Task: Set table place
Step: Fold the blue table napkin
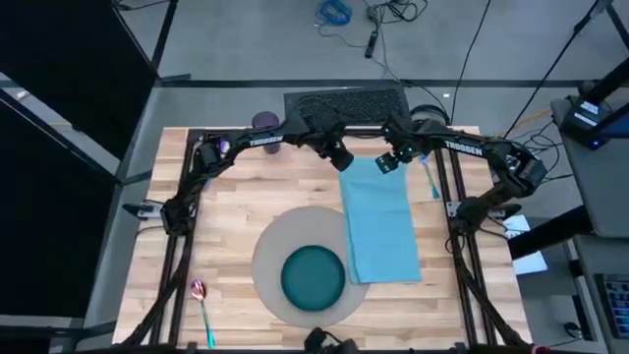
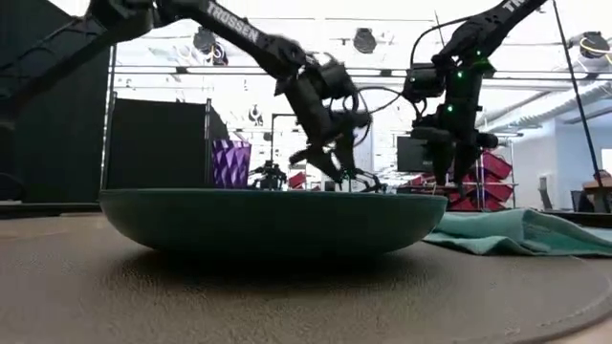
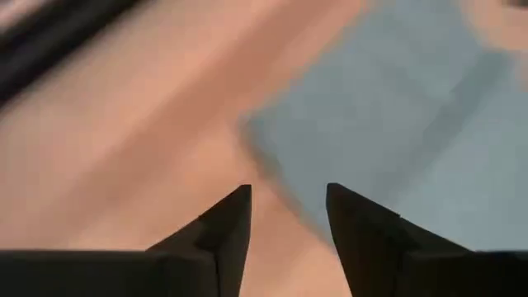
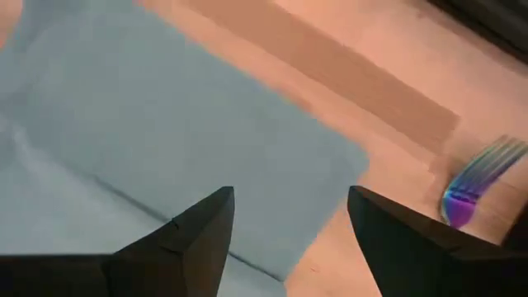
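A light blue napkin (image 1: 380, 221) lies flat on the pale wood table (image 1: 236, 216). Its near left corner overlaps the round grey mat (image 1: 278, 246), which bears a teal plate (image 1: 313, 275). My left gripper (image 1: 341, 157) hovers open over the napkin's far left corner (image 3: 272, 140). My right gripper (image 1: 390, 160) hovers open over its far right corner (image 4: 330, 157). In the low view both grippers hang clear above the tabletop. A blue fork (image 4: 478, 177) lies just right of the napkin's far end.
A purple cup (image 1: 264, 121) stands at the far edge, left of the grippers. A spoon with a pink bowl and green handle (image 1: 202, 307) lies near the front left corner. A dark keyboard-like panel (image 1: 344, 103) sits beyond the far edge. Bare wood lies left of the mat.
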Controlling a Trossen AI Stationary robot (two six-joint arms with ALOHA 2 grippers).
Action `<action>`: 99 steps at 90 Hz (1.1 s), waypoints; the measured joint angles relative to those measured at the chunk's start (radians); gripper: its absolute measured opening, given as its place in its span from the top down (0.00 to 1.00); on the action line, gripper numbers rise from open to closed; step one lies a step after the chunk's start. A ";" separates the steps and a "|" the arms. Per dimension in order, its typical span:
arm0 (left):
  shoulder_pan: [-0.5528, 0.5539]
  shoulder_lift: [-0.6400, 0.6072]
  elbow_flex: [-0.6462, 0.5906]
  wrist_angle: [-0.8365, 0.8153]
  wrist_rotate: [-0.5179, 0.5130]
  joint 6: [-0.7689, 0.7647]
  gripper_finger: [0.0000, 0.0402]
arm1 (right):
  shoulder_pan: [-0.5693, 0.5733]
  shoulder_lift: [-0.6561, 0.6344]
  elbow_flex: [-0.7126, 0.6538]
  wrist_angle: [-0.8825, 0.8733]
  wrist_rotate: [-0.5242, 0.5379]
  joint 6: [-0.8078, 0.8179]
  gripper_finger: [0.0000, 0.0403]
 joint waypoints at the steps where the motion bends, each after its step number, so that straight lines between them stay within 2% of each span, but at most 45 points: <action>1: 0.001 0.000 0.000 0.000 0.000 0.000 0.64 | 0.000 0.000 0.000 -0.001 -0.001 0.000 0.43; 15: 0.010 -0.002 0.001 -0.030 0.005 0.013 0.64 | 0.000 0.000 0.000 0.003 -0.002 0.000 0.43; 27: 0.009 -0.001 0.001 -0.021 -0.069 0.055 0.64 | 0.000 0.000 0.000 0.026 -0.002 0.000 0.43; 48: -0.026 -0.001 0.002 -0.013 -0.106 0.178 0.64 | 0.002 0.000 0.000 0.044 -0.002 0.010 0.43; 58: -0.039 -0.001 0.002 -0.047 -0.162 0.220 0.64 | 0.017 0.000 -0.008 0.027 -0.003 0.030 0.43; 75: -0.064 -0.006 0.002 -0.139 -0.187 0.273 0.64 | 0.110 0.000 -0.075 0.048 -0.009 0.072 0.43; 99: -0.104 -0.007 0.002 -0.139 -0.184 0.345 0.64 | 0.286 0.000 -0.179 0.153 -0.010 0.173 0.43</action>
